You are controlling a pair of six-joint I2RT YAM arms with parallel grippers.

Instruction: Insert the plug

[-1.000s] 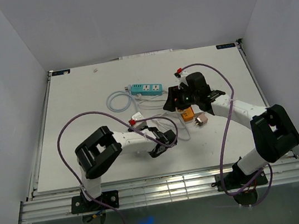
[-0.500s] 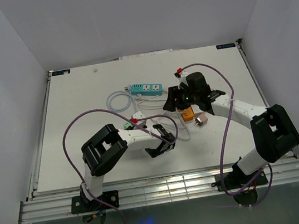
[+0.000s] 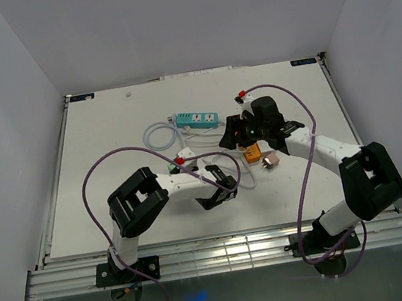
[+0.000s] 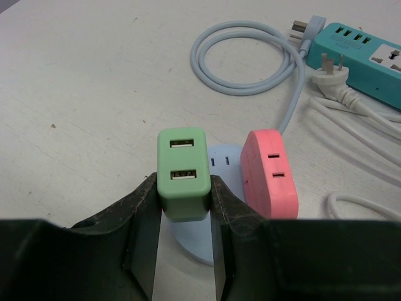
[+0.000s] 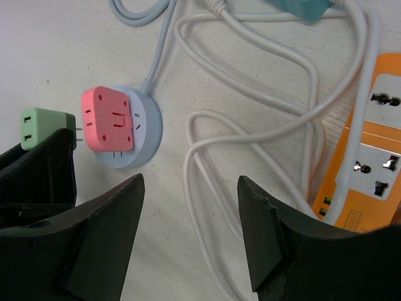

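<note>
**Line Up the Green Plug, Then Push Slowly**

The left claw [image 4: 183, 202] is shut tight on the small green plastic plug [image 4: 182, 172], one black finger on each side. The plug sits low over the white table [image 4: 75, 75]. Seen from the right wrist camera, its metal pins stick out toward the socket and are not in yet.

Just past the green plug is the round pale-blue socket puck [image 4: 220, 160]. The chunky pink plastic plug [image 4: 269, 172] is already in it and takes up one side. A few free holes show right beside the pink plug, and I think that is where the pins should go.

To do this well, I would keep the green plug straight, not tipped. I would set the pins right over the free holes first, then push slowly. The green plug should slip in next to the pink one without bumping it. The puck looks light, so it may slide away when pushed.

Farther on, the right claw [image 5: 188, 232] hangs over the table, spread wide with nothing in it. It could press the puck down to keep it from sliding.

Loose white cords [image 5: 250, 135] loop across the table there. Beside them is the orange plastic power strip [image 5: 376, 157]. Farthest away lies the long teal plastic power strip [image 4: 369, 56]. None of them needs a touch now.
</note>
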